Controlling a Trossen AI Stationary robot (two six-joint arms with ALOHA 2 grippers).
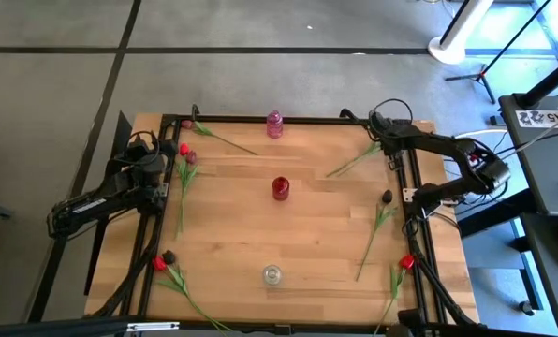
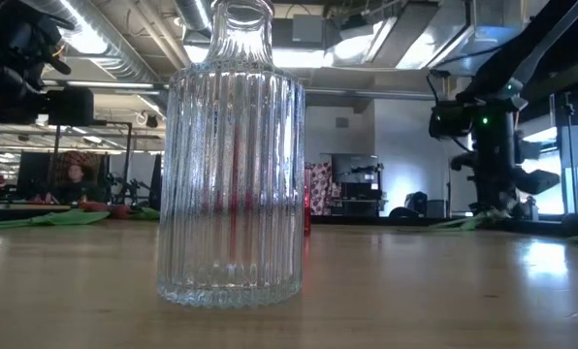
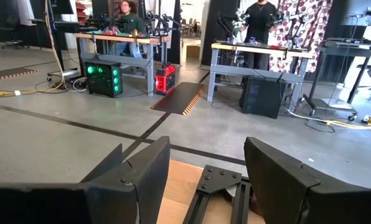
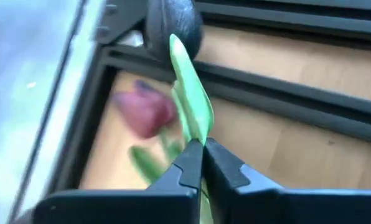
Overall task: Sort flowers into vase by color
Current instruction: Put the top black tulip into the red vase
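Tulips lie about the wooden table: red and maroon heads at the left [image 1: 185,152], a red and a dark one near the left corner [image 1: 163,261], a dark one [image 1: 387,196] and a red one [image 1: 406,262] on the right. Three vases stand along the middle: pink [image 1: 274,124], red [image 1: 280,188] and clear ribbed glass [image 1: 272,275] [image 2: 231,165]. My right gripper [image 4: 203,148] is at the far right corner, shut on a dark-headed tulip [image 4: 145,112] whose stem [image 1: 352,161] runs toward the table's middle. My left gripper [image 3: 201,180] is open at the far left corner. My right gripper pinches the dark-headed tulip by a green leaf [image 4: 195,127] beside its head, between the two fingertips, coming from above. The leaf's tip [image 4: 184,59] sticks out past the fingers. Whether the flower is lifted off the table I cannot tell.
A black metal frame [image 1: 288,119] edges the table's far side and runs down both sides at the arm bases. Open wood lies between the vases and the flowers. Beyond the far edge are a grey floor, workbenches and people.
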